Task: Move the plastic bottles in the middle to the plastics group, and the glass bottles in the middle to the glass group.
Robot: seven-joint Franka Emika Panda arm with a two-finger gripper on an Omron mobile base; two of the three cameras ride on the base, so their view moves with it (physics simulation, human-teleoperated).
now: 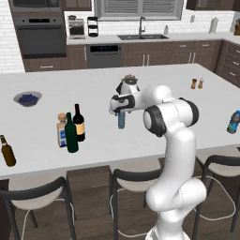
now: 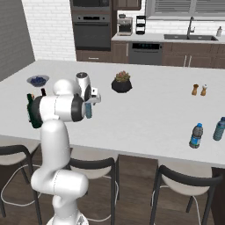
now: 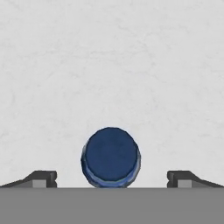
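Observation:
The pale-blue water bottle (image 1: 121,122) stands mid-counter, directly under my gripper (image 1: 121,112). In the hand view its round blue cap (image 3: 110,156) lies between the two finger tips (image 3: 43,178), which stand wide apart without touching it, so the gripper (image 3: 111,180) is open. The dark green wine bottle (image 1: 71,134) and the black wine bottle with a cream label (image 1: 78,123) stand at the left beside the square blue-labelled bottle (image 1: 61,131). Further left is the brown beer bottle (image 1: 7,151). The bright-blue banded bottle (image 2: 196,136) stands far right.
A second, paler blue bottle (image 2: 219,128) stands by the banded one. A bowl of blueberries (image 1: 27,98) is at the back left, a potted plant (image 2: 121,82) is behind the gripper, and two shakers (image 1: 197,84) are at the back right. Stools (image 1: 136,180) line the counter's near edge.

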